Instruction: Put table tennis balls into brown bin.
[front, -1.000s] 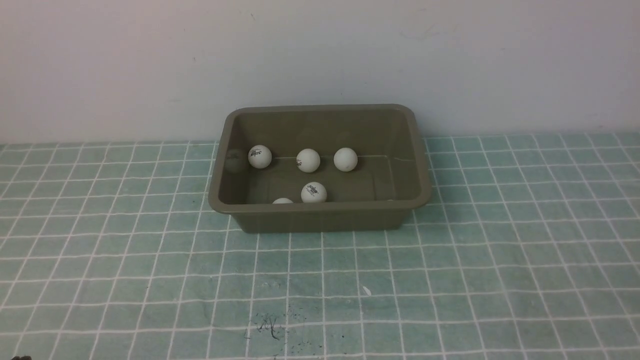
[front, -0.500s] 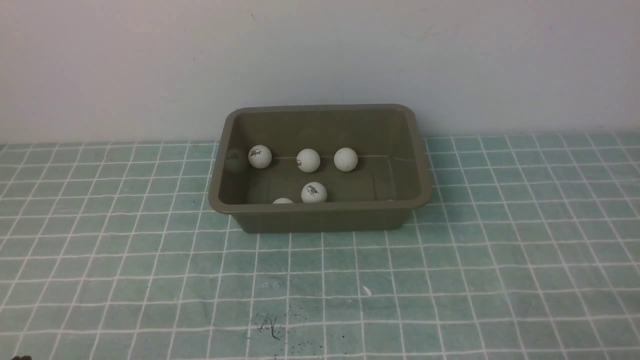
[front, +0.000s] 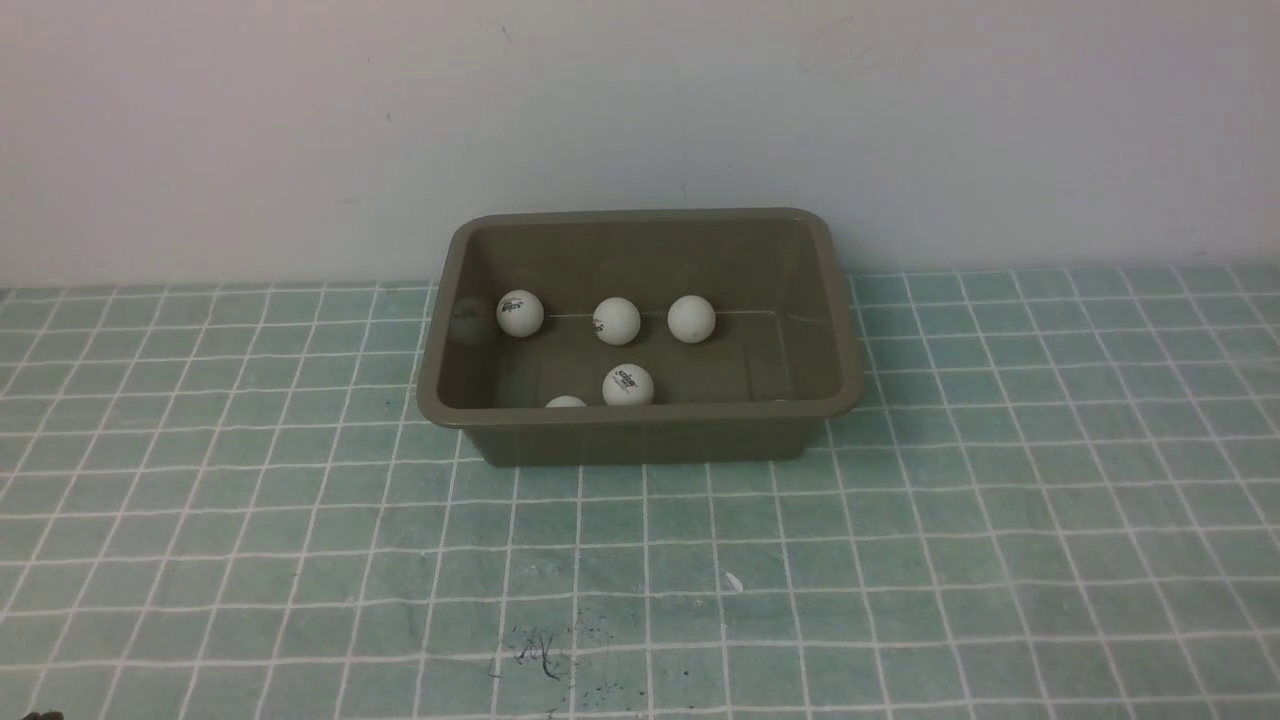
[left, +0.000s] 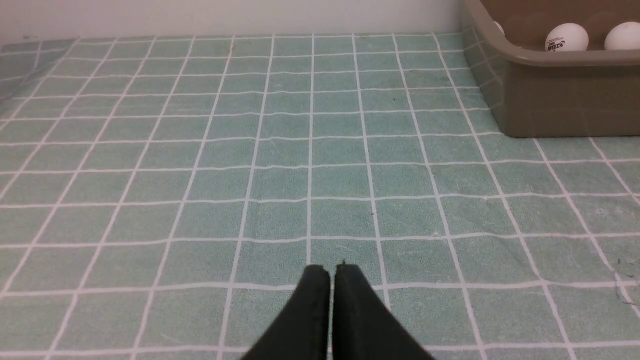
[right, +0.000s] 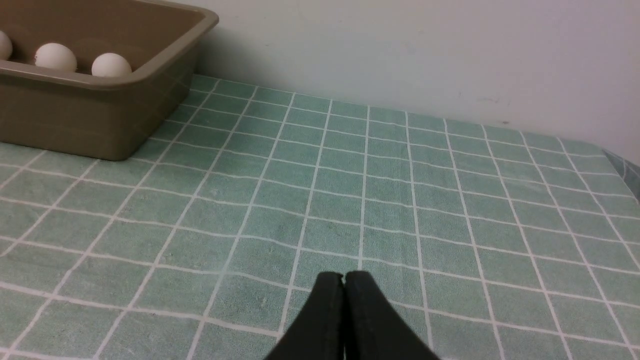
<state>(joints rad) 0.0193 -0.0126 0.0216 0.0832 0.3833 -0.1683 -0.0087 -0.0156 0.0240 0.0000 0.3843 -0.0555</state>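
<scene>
Both end effectors, left (left: 332, 272) and right (right: 344, 279), are pressed together, empty, over the table (front: 900, 560) near the bin (front: 640, 435). Five balls (front: 628, 385) show inside the bin.

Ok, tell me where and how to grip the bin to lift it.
Likely best: pinch the flared rim of the bin at its near long side, coming from above with one finger inside. The sloping walls look too wide apart to span; the near wall is unobstructed.
</scene>
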